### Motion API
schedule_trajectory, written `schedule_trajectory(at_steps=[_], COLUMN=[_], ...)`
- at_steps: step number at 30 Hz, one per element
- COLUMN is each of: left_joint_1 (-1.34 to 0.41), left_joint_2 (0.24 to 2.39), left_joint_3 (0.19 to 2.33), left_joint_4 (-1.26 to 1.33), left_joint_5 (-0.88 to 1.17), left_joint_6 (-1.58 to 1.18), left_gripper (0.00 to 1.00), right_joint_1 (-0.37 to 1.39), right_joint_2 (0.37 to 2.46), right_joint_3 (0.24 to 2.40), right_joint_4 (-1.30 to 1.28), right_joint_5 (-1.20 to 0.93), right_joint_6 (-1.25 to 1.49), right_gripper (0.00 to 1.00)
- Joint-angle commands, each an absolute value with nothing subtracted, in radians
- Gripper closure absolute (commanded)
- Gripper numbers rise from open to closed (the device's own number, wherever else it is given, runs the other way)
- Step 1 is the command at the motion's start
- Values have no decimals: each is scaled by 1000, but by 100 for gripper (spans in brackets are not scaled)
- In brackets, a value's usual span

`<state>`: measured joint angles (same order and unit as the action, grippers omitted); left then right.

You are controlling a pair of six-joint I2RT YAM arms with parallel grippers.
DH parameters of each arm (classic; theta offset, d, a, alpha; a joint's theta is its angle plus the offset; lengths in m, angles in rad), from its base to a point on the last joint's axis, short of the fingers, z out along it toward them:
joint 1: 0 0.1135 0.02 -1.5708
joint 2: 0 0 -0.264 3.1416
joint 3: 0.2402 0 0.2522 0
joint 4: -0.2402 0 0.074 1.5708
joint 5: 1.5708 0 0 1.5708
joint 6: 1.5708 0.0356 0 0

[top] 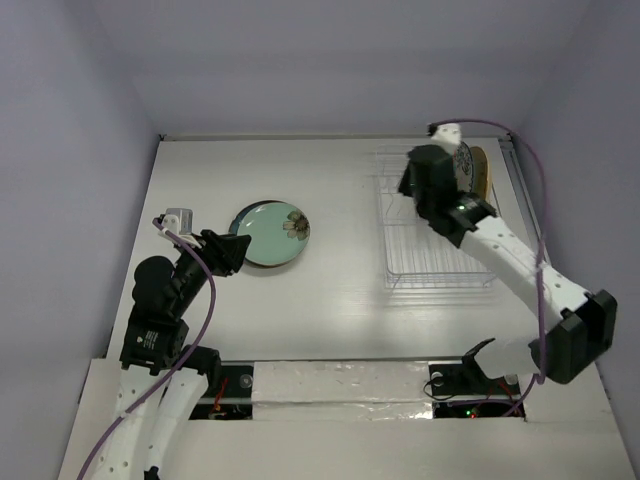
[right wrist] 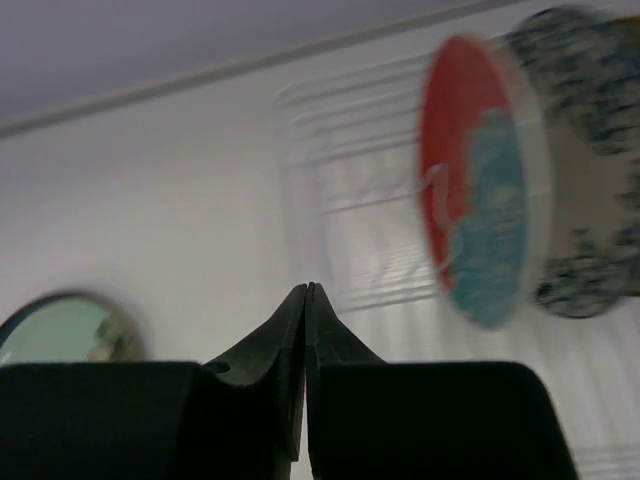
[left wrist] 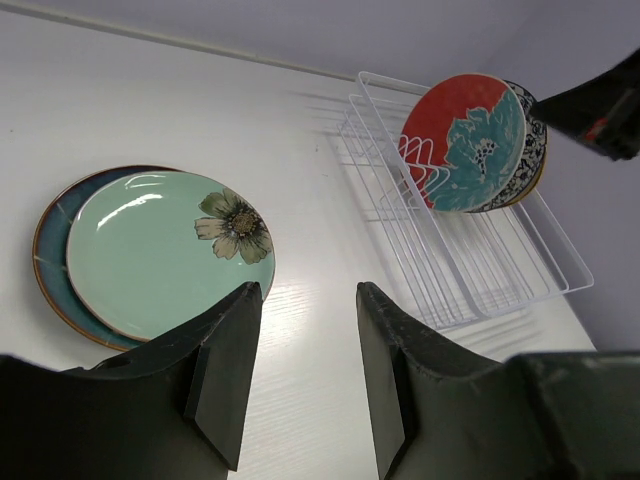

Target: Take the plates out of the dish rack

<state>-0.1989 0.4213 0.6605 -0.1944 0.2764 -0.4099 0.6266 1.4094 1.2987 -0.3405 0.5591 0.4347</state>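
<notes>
A pale green plate (top: 275, 235) with a flower lies on a dark teal plate (top: 240, 218) left of centre; both show in the left wrist view, green (left wrist: 150, 255) over teal (left wrist: 48, 250). The white wire dish rack (top: 440, 255) stands at the right. At its far end stand the red plate with teal pattern (left wrist: 470, 140), the blue floral-rimmed plate (left wrist: 537, 140) and the tan plate (top: 482, 172). My left gripper (top: 236, 250) is open and empty by the stack's near-left edge. My right gripper (top: 410, 185) is shut and empty, just left of the racked plates (right wrist: 480, 180).
The rack's near slots (left wrist: 480, 270) hold nothing. White walls close in the back and both sides. The right arm's purple cable (top: 540, 210) loops along the rack's right side. The right wrist view is blurred.
</notes>
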Motion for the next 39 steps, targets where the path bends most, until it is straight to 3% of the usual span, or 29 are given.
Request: schedule_trajectory(at_steps=[1, 2, 3, 4, 6, 8, 13, 17, 21, 22, 25, 39], left_joint_1=[-192, -192, -192, -192, -192, -192, -192, -192, -192, -192, -192, -192], left_joint_2=[410, 411, 410, 410, 413, 410, 405, 402, 402, 403, 403, 405], left_joint_3=[644, 646, 646, 644, 644, 646, 646, 646, 647, 646, 646, 646], left_joint_4=[-163, -164, -163, -163, -163, -163, -163, -166, -164, -163, -163, -161], left_joint_5=[285, 287, 285, 287, 287, 285, 281, 279, 282, 284, 285, 284], left_joint_6=[-413, -414, -414, -414, -414, -414, -414, -414, -414, -414, -414, -414], left_gripper=[60, 60, 60, 60, 60, 60, 60, 59, 59, 59, 58, 58], right_joint_1=[475, 450, 425, 404, 353, 315, 252, 227, 227, 227, 227, 330], right_joint_2=[1332, 1327, 1324, 1324, 1341, 1368, 1514, 1618, 1621, 1614, 1579, 1390], right_joint_3=[1243, 1235, 1227, 1217, 1216, 1245, 1331, 1402, 1411, 1416, 1427, 1568], right_joint_4=[-419, -425, -420, -416, -404, -397, -400, -425, -423, -432, -466, -574], right_joint_5=[678, 684, 692, 683, 635, 608, 540, 537, 569, 575, 572, 673], right_joint_6=[370, 359, 351, 342, 319, 304, 264, 247, 230, 226, 207, 170], right_gripper=[93, 83, 59, 50, 40, 38, 42, 53, 70, 82, 98, 100])
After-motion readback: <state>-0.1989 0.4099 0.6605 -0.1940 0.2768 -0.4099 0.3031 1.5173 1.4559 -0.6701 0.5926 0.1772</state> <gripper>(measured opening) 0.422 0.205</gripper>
